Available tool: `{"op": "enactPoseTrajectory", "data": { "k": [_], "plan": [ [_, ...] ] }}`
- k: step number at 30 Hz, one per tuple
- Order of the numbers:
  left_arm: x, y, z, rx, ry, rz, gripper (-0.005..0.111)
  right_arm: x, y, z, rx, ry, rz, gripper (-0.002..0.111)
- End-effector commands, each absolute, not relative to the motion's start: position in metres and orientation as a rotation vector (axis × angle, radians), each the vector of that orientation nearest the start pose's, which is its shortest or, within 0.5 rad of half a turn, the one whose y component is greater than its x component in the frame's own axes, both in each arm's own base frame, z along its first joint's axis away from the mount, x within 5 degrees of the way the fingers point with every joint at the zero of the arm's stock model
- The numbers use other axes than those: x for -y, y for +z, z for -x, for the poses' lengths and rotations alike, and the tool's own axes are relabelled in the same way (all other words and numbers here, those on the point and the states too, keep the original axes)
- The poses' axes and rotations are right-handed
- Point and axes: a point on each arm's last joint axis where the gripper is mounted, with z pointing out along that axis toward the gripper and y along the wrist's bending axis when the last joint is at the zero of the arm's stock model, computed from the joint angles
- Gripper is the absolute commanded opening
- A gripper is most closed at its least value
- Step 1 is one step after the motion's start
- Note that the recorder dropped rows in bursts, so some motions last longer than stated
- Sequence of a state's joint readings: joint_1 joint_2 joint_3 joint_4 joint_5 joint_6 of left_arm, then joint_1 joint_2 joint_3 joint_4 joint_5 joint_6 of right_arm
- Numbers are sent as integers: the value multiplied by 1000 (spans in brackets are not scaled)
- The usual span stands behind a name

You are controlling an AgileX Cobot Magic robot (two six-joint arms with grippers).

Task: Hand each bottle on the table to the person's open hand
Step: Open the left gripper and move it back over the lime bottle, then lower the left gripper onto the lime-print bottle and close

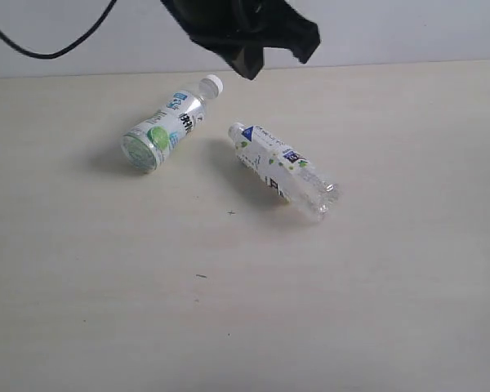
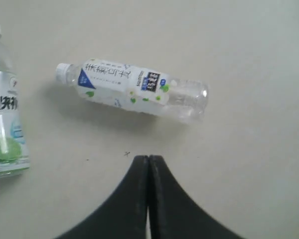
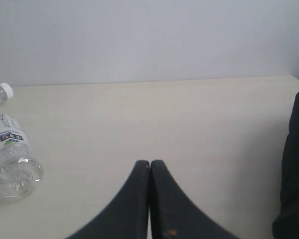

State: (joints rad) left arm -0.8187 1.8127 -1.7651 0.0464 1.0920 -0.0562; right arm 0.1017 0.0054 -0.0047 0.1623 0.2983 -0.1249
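The left tool (image 2: pixel 148 160) is hovering over the bench (image 2: pixel 249 45), its two black fingers (image 2: pixel 132 199) pressing flat against each other and clenching nothing. Just ahead of its tips, and clear of them, the blue-marked bottle (image 2: pixel 134 92) is lying on its side across the tool's line of reach. The bottle is clear plastic with a white cap and a white-and-green label. Farther off to the cap side of that bottle, the lime-label bottle (image 2: pixel 4 119) is also lying flat, partly cut off by the edge of the view.

The right tool (image 3: pixel 149 163) is likewise closing its fingers tight on empty air, low above the bench. Off to one side of its tips, the clear base of the blue-marked bottle (image 3: pixel 10 159) is facing the camera. Beyond it, the white cap of the lime-label bottle (image 3: pixel 4 91) is showing near the bench's far edge, where a pale wall (image 3: pixel 149 40) is rising. A dark shape (image 3: pixel 295 174) is filling the opposite side; what it is cannot be told.

From the exterior view, the two bottles are resting near each other without touching. A black arm part (image 1: pixel 249 33) is hanging above them, and a black cable (image 1: pixel 49 51) is looping against the wall.
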Motion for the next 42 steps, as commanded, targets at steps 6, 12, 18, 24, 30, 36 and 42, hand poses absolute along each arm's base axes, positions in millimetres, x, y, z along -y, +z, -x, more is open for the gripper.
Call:
{"op": "enactPoseTrajectory", "data": {
  "k": [6, 12, 18, 24, 30, 36, 42],
  "plan": [
    [218, 349, -241, -2275, -41, -790, 0, -9, 187, -54, -1769, 132, 90, 0],
    [192, 346, -241, -2245, 39, -705, 0, -9, 187, -54, -1769, 132, 90, 0],
    [164, 327, -261, -2332, 90, -555, 0, -9, 187, -54, -1769, 132, 90, 0],
    [143, 286, -300, -2493, 222, -457, 0, -9, 187, -54, -1769, 132, 90, 0],
    [164, 265, -337, -2584, 98, -633, 0, -9, 187, -54, -1769, 132, 90, 0],
    [190, 257, -378, -2697, 118, -771, 0, -9, 187, -54, -1769, 132, 90, 0],
    [212, 253, -420, -2705, 137, -811, 0, -9, 187, -54, -1769, 132, 90, 0]
  ]
}}
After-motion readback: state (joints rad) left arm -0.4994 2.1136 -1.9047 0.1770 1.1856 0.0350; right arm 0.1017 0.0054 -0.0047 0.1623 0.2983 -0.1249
